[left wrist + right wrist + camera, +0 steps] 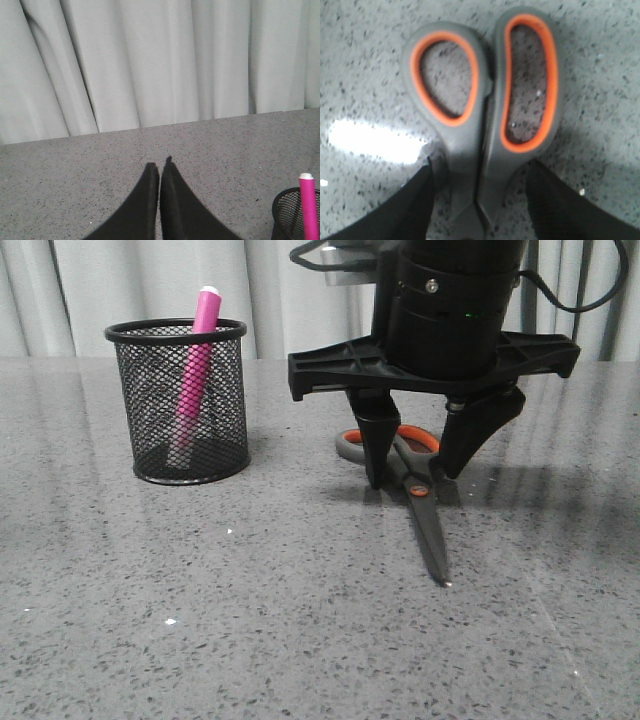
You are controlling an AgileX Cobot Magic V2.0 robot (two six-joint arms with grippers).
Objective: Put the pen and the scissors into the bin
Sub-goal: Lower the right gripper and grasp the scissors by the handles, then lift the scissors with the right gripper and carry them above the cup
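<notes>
Dark grey scissors with orange-lined handle loops and an orange pivot dot lie flat on the speckled grey stone-look table, closed blades pointing toward the front camera, as the right arm's black gripper stands low over them with its two fingers spread to either side of the shanks just below the loops. Whether the fingertips touch the tabletop or the scissors cannot be told. Well to the left, a small round black wire-mesh cup holds a thick magenta-pink pen leaning upright, its whitish tip above the rim. Over at the left arm, the black gripper hangs with fingers pressed together and nothing between them, pale pleated curtains behind the table.
</notes>
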